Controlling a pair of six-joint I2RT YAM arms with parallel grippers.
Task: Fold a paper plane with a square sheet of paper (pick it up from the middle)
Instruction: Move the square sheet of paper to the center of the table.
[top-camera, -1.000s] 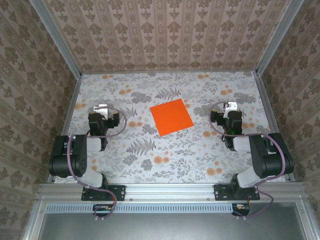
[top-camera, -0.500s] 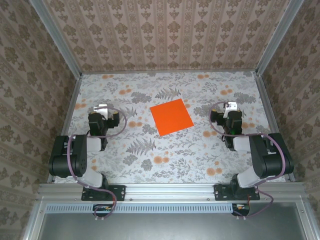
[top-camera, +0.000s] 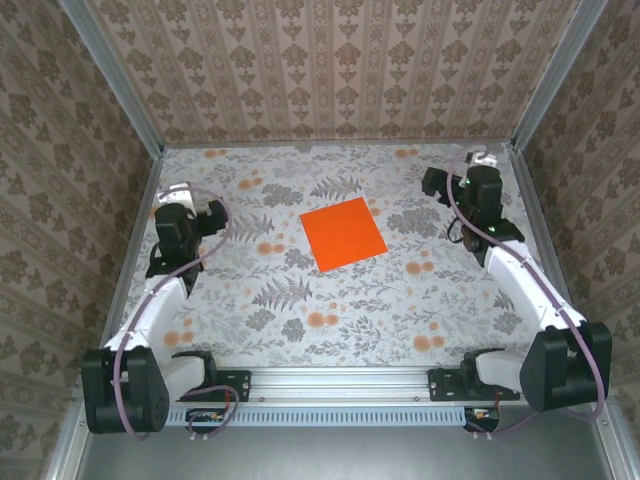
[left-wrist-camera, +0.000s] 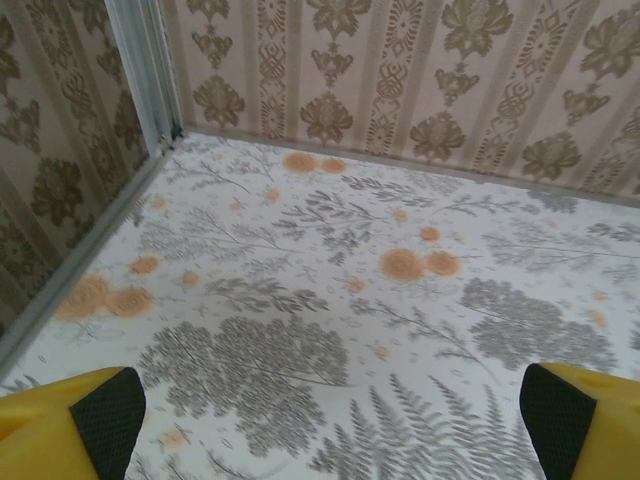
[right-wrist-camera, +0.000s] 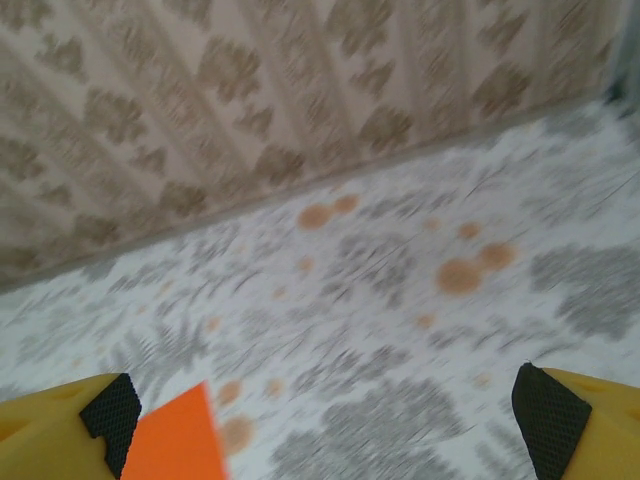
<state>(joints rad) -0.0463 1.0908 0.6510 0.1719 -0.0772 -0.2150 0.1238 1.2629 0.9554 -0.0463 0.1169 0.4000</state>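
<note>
The square sheet of paper (top-camera: 343, 233) is seen flat on the worktop (top-camera: 400, 300), untouched.
The left fingers (left-wrist-camera: 105, 415) and right fingers (right-wrist-camera: 555, 425) are spread fully apart, nothing gripped. From above, the sheet is found between them, well apart from each. Its orange corner is caught in the right wrist view beside one fingertip; floral cloth (left-wrist-camera: 330, 300) is framed between the fingers in the left wrist view.
</note>
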